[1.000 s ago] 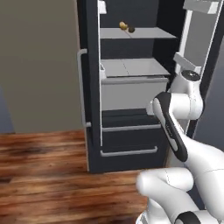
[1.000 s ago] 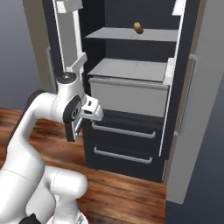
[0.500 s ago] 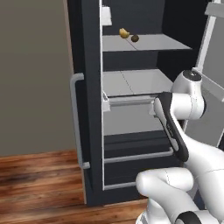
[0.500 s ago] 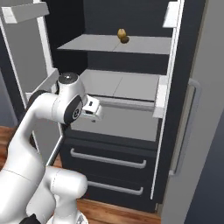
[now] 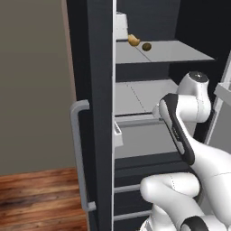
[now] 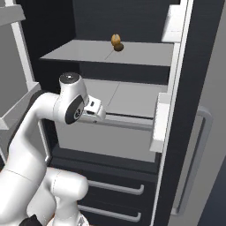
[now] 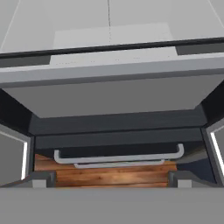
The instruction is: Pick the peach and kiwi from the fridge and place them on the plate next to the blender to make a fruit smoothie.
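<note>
The fridge [image 5: 97,67] stands open before you, its black doors swung to either side; the grey bar handle [image 5: 80,158] of the near door fills the foreground of the left base view. On the upper light grey shelf [image 6: 132,53] lie the two fruits, touching or nearly so: the peach [image 6: 115,39], pale orange, and just beside it the darker, brownish kiwi [image 6: 119,46]. From the left base view you see the same pair, peach [image 5: 132,40] to the left of kiwi [image 5: 146,46]. Your arm reaches in at the level of the shelf below, well under the fruit. The claw [image 7: 111,177] looks down over the front edge of that lower shelf onto the two dark drawers [image 7: 118,144] with grey handles and a strip of wooden floor [image 7: 109,175]; its fingertips [image 7: 41,178] stand far apart at the two bottom corners of the hand view, with nothing between them.
</note>
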You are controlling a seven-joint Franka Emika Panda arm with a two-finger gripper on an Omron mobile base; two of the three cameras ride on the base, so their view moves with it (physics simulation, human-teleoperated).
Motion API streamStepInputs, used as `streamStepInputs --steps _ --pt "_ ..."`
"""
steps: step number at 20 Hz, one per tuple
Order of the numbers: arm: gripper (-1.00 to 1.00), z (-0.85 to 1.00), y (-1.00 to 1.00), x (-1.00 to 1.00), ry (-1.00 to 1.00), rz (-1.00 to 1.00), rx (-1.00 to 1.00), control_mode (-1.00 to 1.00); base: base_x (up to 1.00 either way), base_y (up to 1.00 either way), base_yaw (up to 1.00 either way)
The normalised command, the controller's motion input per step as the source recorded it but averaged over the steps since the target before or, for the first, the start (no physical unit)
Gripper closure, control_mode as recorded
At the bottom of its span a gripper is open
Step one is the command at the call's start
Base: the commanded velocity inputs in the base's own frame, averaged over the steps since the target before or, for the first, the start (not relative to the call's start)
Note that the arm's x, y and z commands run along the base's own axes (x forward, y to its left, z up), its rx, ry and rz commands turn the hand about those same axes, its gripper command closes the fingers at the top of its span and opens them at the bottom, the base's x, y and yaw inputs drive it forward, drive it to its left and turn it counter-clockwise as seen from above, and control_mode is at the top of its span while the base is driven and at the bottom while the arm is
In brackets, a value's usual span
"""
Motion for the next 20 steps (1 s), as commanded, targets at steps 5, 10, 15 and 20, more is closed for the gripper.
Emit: streamStepInputs --steps 5,10,15,20 --pt "-1.0 0.23 0.0 0.02 -0.04 -0.02 0.0 -1.0 0.03 0.0 0.0" --pt "-1.0 0.83 0.0 0.01 -0.24 -0.01 -0.03 -1.0 0.0 0.0 0.0" --pt "-1.0 1.0 0.0 0.0 -0.28 -0.01 -0.09 -1.0 0.0 0.0 0.0" --pt "-1.0 1.0 -0.02 0.2 -0.09 -0.01 -0.04 -1.0 0.0 0.0 0.0"
